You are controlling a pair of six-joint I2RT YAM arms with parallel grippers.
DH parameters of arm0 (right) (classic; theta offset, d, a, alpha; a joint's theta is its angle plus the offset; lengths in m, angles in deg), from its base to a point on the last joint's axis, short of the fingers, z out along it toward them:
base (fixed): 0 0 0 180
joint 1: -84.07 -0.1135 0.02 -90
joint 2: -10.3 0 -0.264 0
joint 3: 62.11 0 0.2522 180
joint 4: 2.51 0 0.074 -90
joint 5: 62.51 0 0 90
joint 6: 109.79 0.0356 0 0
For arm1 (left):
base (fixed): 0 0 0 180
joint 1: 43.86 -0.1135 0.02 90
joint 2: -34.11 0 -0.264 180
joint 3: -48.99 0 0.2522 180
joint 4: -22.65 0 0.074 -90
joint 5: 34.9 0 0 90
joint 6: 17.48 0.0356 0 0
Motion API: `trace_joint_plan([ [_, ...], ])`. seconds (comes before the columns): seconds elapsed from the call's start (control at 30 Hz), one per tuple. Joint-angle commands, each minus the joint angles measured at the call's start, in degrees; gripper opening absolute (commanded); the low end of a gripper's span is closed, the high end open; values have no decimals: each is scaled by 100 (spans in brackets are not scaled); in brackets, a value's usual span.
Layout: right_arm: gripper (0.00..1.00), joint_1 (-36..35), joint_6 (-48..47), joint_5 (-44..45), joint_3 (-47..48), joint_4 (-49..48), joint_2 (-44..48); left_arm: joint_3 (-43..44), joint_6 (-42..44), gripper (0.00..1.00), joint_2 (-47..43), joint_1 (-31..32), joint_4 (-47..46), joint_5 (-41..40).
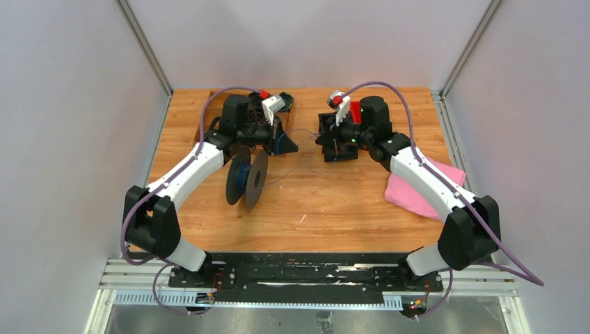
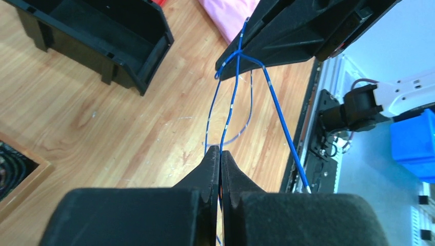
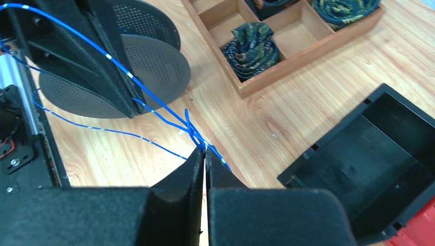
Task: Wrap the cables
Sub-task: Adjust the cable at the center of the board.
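Left wrist view shows the left gripper (image 2: 220,160) with its two fingers pressed together on the cables (image 2: 232,105), a very thin blue wire that runs away from the tips above the table (image 2: 128,128) and crosses itself farther off; in the right wrist view the right gripper (image 3: 205,154) is also closed tight, with the same blue strands entering between its tips, and from there the wire goes toward the grey spool (image 3: 154,66), which stands on its edge near by; the wire seems very light and soft, it lies in loose loops and I think it will tangle easily; I judge it is also a little slippery and may kink if it is pulled sharply; the best place to hold looks like one single straight strand close to the spool, not the crossing, with only light tension between the two grippers.
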Motion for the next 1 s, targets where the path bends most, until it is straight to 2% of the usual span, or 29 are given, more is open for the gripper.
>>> trace_joint_plan([
  [0.0,1,53,71,737,135,157,200,376,667,0,-169,18,830,-382],
  [0.23,1,53,-35,1450,200,381,213,1041,1416,0,-48,19,2172,-1068],
  [0.37,1,53,-57,1741,224,459,226,1179,1578,0,-138,17,2430,-1513],
  [0.6,1,53,-18,2079,324,596,173,1176,1631,0,-424,5,2440,-1982],
  [0.97,1,42,25,2226,361,722,95,743,1445,0,-1041,-1,1790,-2612],
])
